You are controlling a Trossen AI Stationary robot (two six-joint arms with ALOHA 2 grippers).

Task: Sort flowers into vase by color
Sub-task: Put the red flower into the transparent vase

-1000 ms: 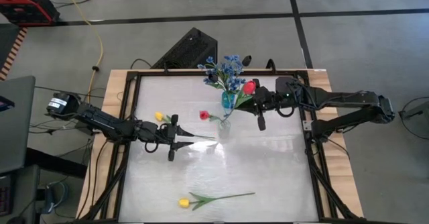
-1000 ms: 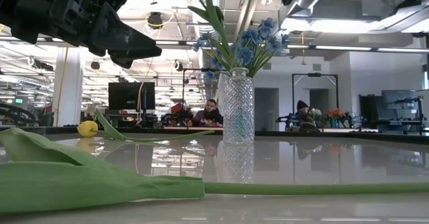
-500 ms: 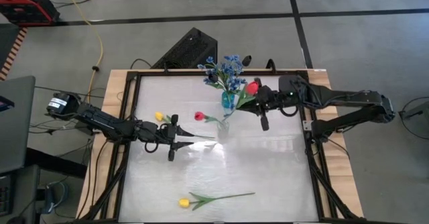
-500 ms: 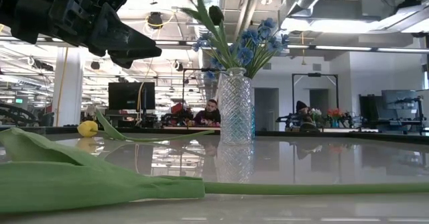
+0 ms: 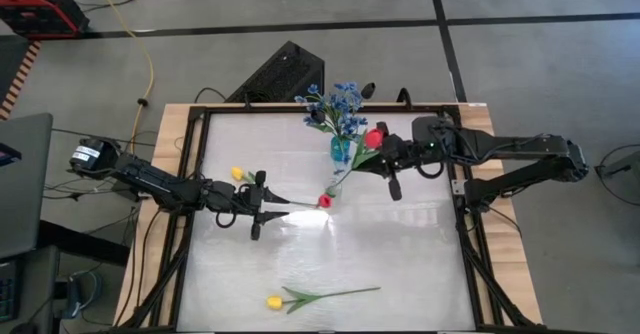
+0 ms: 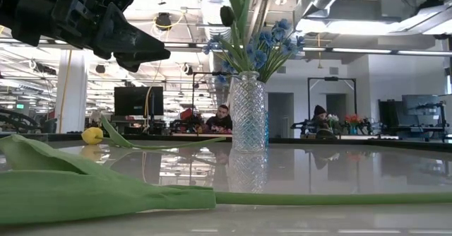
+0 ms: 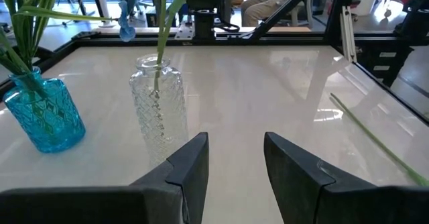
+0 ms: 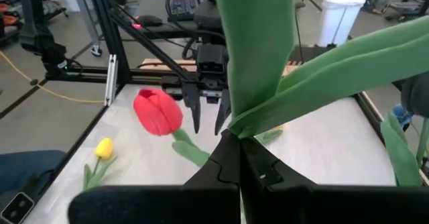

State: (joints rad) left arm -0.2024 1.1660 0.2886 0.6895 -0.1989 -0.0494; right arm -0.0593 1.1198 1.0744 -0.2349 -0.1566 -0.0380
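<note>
Landmark: we place everything against the clear vase [image 5: 333, 187], the cut-glass one standing near the table's middle, just in front of the blue vase [image 5: 341, 151].

Left arm: it reaches in from the table's left edge and lies low and level, well to the left of the clear vase. The left gripper [image 5: 268, 214] points at that vase with its jaws a little apart and nothing between them; we take it to be waiting.

Yellow tulips: one [image 5: 238, 174] lies left of the clear vase, close behind the left gripper; another [image 5: 275, 302] lies well in front of the vase, near the table's front edge.

Red tulip in the clear vase: its stem stands in the vase and its bloom [image 5: 324, 202] droops over the front-left side.

Blue vase: it holds the bunch of blue blossoms [image 5: 340, 101].

Right arm: it stretches in from the table's right edge, held above the table just right of the clear vase. The right gripper [image 5: 393, 162] is closed on the stem and leaves of a second red tulip [image 5: 373, 137].

Step in hand: we judge this to be putting the second red tulip in with the first.

Next move: the stem end is already in the clear vase's narrow mouth, so the right gripper can open and let go.
</note>
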